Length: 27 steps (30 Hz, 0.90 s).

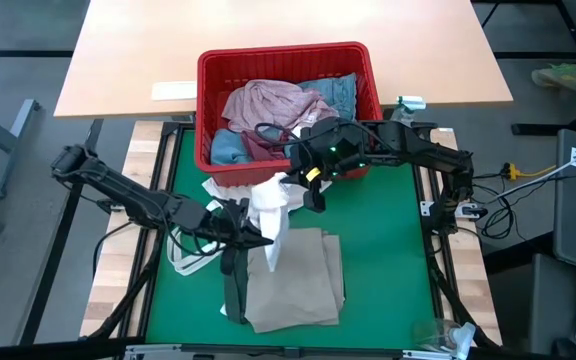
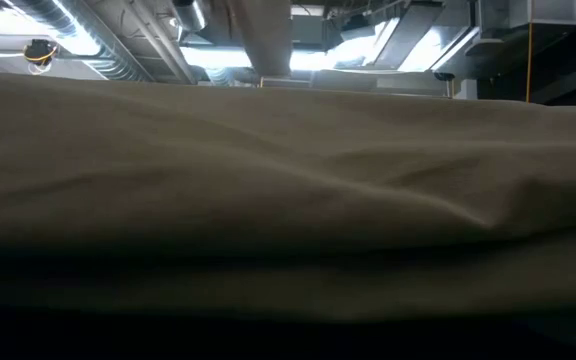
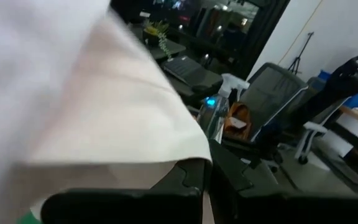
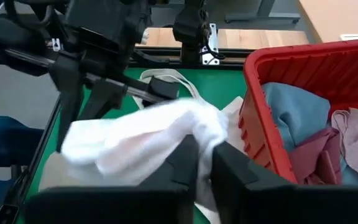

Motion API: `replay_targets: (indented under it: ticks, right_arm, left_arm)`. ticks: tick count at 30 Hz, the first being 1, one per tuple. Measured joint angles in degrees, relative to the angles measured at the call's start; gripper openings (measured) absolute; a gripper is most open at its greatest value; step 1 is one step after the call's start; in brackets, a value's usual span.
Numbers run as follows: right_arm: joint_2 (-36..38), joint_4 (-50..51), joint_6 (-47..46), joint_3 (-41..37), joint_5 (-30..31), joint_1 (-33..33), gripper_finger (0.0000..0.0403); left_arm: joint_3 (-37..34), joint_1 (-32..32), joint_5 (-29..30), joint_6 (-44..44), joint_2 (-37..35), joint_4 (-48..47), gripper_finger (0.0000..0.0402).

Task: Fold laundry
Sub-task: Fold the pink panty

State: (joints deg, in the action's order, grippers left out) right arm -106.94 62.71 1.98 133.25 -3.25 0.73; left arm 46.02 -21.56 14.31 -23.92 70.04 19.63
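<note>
Left gripper point(image 1: 251, 232) sits over the green table mat point(image 1: 388, 260), its fingers pressed together on a soft white garment point(image 1: 268, 205); in the left wrist view pale cloth point(image 3: 104, 124) drapes across the dark fingers point(image 3: 185, 186). Right gripper point(image 1: 313, 198) hangs just in front of the red plastic basket point(image 1: 208, 70), and its fingers point(image 4: 229, 171) pinch the same white garment point(image 4: 148, 140) at its other end. That garment is bunched and crumpled, stretched between the two grippers; its long axis runs diagonally from the basket front down toward the folded pile.

Folded beige trousers point(image 1: 293, 275) lie flat on the mat as a rough rectangle, long axis running from the basket side toward the near edge. In the low view their beige cloth point(image 2: 288, 170) fills nearly the whole picture. A narrow dark green garment point(image 1: 233, 285) lies along the trousers' left edge, parallel to it.

Inside the basket rest a crumpled mottled pink top point(image 1: 273, 100) and light blue denim point(image 1: 333, 90), both heaped without a clear direction.
</note>
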Motion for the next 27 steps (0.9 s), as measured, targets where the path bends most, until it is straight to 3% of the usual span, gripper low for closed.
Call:
replay_targets:
  ticks: [6, 11, 20, 27]
  right_arm:
    - [0.0, 6.31, -0.2, 0.0, 5.99, 0.0, 0.0142]
    - [0.0, 14.97, -5.88, 0.0, 6.27, 0.0, 0.019]
    - [-1.04, 20.84, -17.03, -0.06, -0.35, 1.48, 0.0204]
    - [-2.59, 20.07, -16.71, -0.79, 2.34, 10.13, 0.0205]
  left_arm:
    - [0.0, 0.0, -0.07, -0.09, 1.6, 4.42, 0.0002]
    - [0.0, -0.02, 0.88, -0.15, 1.6, 4.44, 0.0002]
    - [0.0, 0.0, 5.41, -1.48, 1.6, 4.44, 0.0002]
    - [0.0, 0.17, 11.13, -1.46, 1.6, 3.55, 0.0004]
